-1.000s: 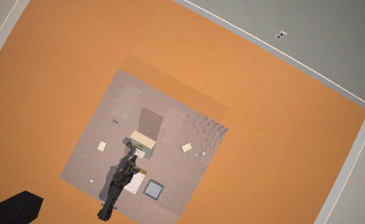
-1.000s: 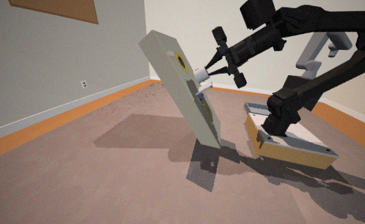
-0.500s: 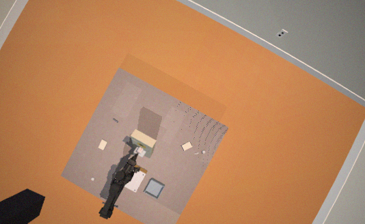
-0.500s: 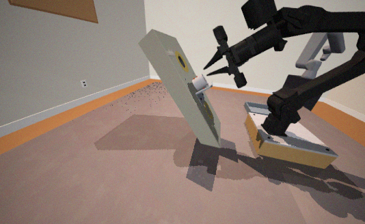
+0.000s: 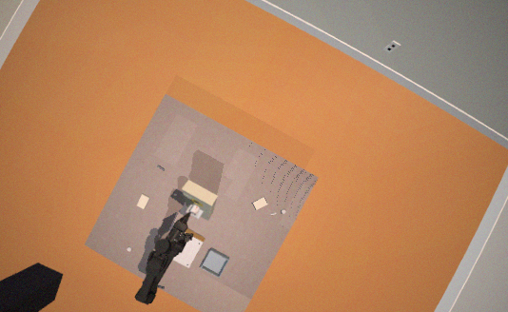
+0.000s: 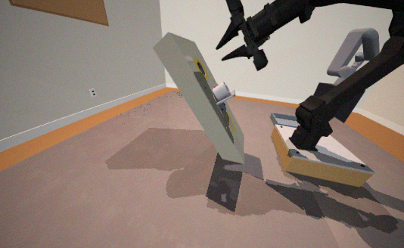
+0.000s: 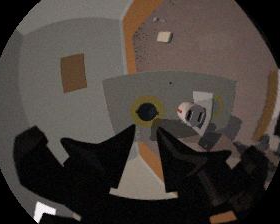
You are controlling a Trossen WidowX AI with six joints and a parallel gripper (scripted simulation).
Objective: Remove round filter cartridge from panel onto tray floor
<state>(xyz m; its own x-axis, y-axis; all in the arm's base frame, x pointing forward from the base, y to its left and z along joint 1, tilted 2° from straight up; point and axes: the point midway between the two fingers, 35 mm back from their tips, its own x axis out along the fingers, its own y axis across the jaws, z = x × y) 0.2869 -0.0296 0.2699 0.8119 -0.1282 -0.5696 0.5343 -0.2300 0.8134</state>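
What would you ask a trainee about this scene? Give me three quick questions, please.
1. True or false: the gripper is open and holds nothing.
2. Where is the white cartridge?
A) in the tray
B) on a small ledge on the tilted panel
C) between the fingers
3. Fill in: the yellow-ringed round hole high on the panel looks ____.

Key: 1 true; 2 B; 3 empty.
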